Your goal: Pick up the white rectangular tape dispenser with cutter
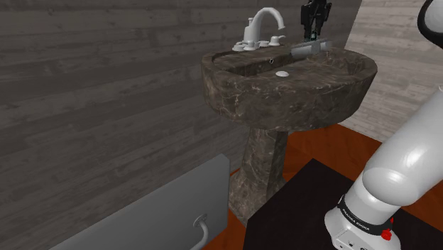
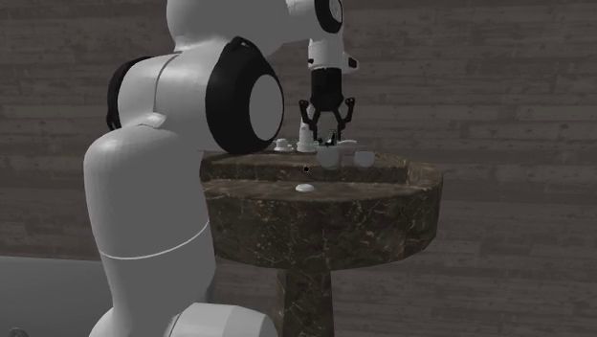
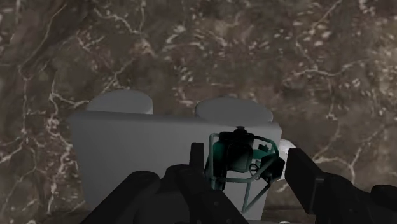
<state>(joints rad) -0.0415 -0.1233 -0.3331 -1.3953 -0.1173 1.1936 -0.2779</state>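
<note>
The gripper (image 1: 311, 35) hangs just above the grey-white tape dispenser (image 1: 309, 49) — fingers spread wide — which lies on the marble sink's (image 1: 234, 92) back rim beside the faucet (image 1: 261, 28).

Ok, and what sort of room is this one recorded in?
Most likely a bathroom: a dark marbled pedestal sink stands against a grey plank wall, with a white faucet on its back rim and a white drain fitting in the basin.
</note>
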